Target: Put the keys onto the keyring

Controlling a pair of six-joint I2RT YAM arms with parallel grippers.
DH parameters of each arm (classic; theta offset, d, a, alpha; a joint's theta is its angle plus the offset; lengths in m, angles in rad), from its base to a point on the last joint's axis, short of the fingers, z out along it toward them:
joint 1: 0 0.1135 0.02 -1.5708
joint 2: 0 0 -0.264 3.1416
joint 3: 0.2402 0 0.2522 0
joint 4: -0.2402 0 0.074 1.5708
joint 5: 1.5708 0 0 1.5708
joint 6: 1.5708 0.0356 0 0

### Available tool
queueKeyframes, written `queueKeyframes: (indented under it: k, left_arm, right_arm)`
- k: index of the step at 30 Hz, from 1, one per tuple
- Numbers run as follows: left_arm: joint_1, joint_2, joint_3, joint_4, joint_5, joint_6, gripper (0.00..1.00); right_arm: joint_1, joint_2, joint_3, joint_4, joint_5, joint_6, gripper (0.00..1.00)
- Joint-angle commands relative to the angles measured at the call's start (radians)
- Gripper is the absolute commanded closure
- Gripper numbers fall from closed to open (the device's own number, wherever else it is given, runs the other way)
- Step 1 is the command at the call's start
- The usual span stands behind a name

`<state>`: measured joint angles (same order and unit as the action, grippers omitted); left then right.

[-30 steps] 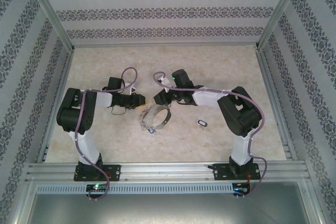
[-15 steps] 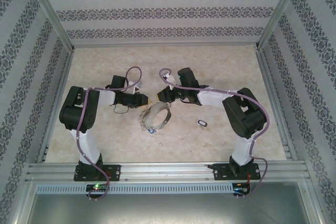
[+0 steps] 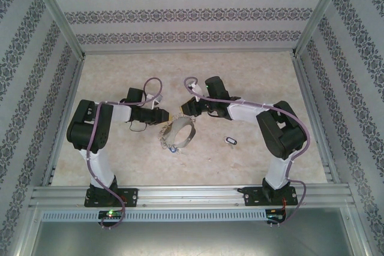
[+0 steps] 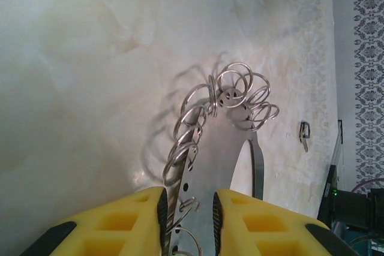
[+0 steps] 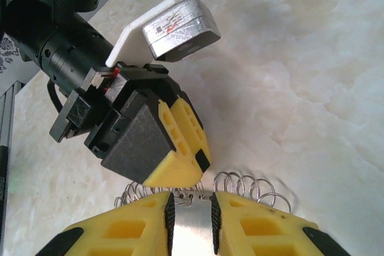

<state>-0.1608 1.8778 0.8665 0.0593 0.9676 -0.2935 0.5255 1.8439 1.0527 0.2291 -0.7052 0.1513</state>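
Observation:
The keyring (image 3: 179,131) is a wide loop of flat metal band fringed with small wire rings, lying at the table centre between both arms. My left gripper (image 3: 168,116) is part open at its upper left edge. In the left wrist view the yellow fingers (image 4: 138,214) are part open over the band (image 4: 225,142), with rings crowding the left pad. My right gripper (image 3: 184,112) is above the top of the loop, and in the right wrist view it (image 5: 192,205) is part open above the band (image 5: 192,232). One of the keys (image 3: 230,140), with a blue-and-white head, lies on the table to the right. A small blue key (image 3: 174,148) hangs at the loop's bottom.
In the right wrist view the left gripper's yellow finger (image 5: 180,148) stands almost against my right fingertips. The loose key (image 4: 305,135) also lies beyond the loop in the left wrist view. Metal rails (image 3: 192,196) and patterned walls bound the marbled table (image 3: 252,76).
The right arm has swung a little to the right and its wrist has drawn back slightly. The left wrist has edged right. The keyring has stayed between the two grippers.

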Motion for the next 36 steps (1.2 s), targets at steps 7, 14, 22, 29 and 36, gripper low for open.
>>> queueKeyframes:
  k: [7, 14, 22, 29, 36]
  left_arm:
    - [-0.023, 0.017, -0.024, -0.111, -0.012, 0.024, 0.7]
    - [-0.024, -0.009, -0.033, -0.162, -0.076, 0.057, 0.67]
    - [-0.032, -0.019, -0.03, -0.193, -0.12, 0.073, 0.67]
    - [-0.032, -0.033, -0.03, -0.229, -0.153, 0.097, 0.66]
    - [-0.033, -0.038, -0.034, -0.235, -0.151, 0.105, 0.65]
  right_arm:
    - [-0.007, -0.026, -0.011, 0.004, -0.038, -0.017, 0.75]
    - [-0.009, -0.031, -0.016, -0.001, -0.036, -0.025, 0.75]
    - [-0.009, -0.037, -0.015, 0.0, -0.043, -0.029, 0.76]
    - [-0.009, -0.043, -0.019, -0.004, -0.045, -0.035, 0.76]
    - [-0.01, -0.042, -0.017, -0.005, -0.05, -0.035, 0.76]
